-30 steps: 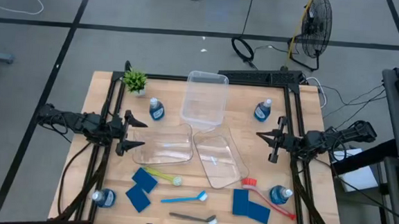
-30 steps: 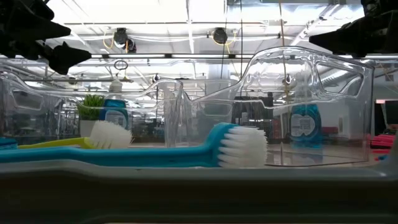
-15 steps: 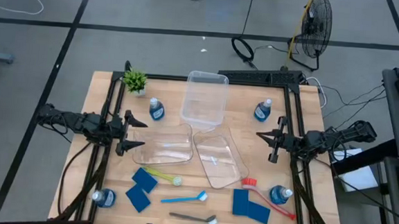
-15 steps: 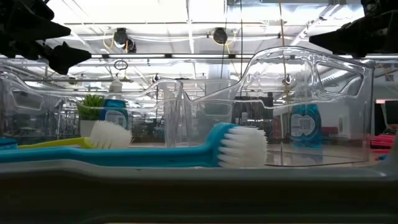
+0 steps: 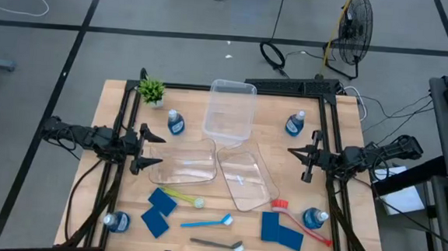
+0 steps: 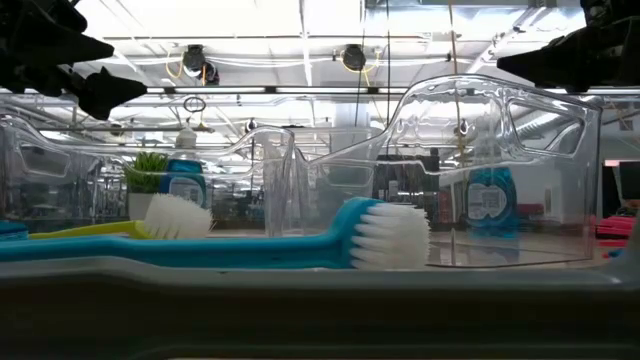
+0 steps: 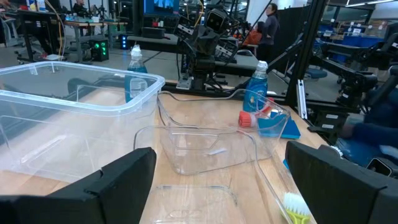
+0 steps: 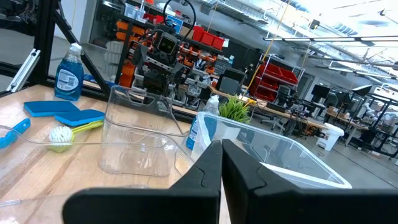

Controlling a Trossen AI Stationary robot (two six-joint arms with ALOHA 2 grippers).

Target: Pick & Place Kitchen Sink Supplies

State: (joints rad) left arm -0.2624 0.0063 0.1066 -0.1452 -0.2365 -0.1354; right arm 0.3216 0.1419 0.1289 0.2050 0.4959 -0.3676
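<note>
Around the three clear bins [image 5: 226,153], nothing has moved: left gripper [image 5: 146,148] hangs wide, right gripper [image 5: 306,162] pinched narrow, both empty. Bottles [image 5: 176,122], sponges [image 5: 280,230], brushes [image 5: 206,220] lie unsorted outside; sorting not begun.

I see four blue-liquid bottles [image 5: 176,122] upright near the table's corners. Four flat blue sponges [image 5: 162,201] lie along the near edge, two left, two right. Yellow-green brush [image 5: 181,195], light-blue brush [image 5: 207,220] and dark-grey brush [image 5: 217,243] lie between them; red brush [image 5: 300,222] lies right.
</note>
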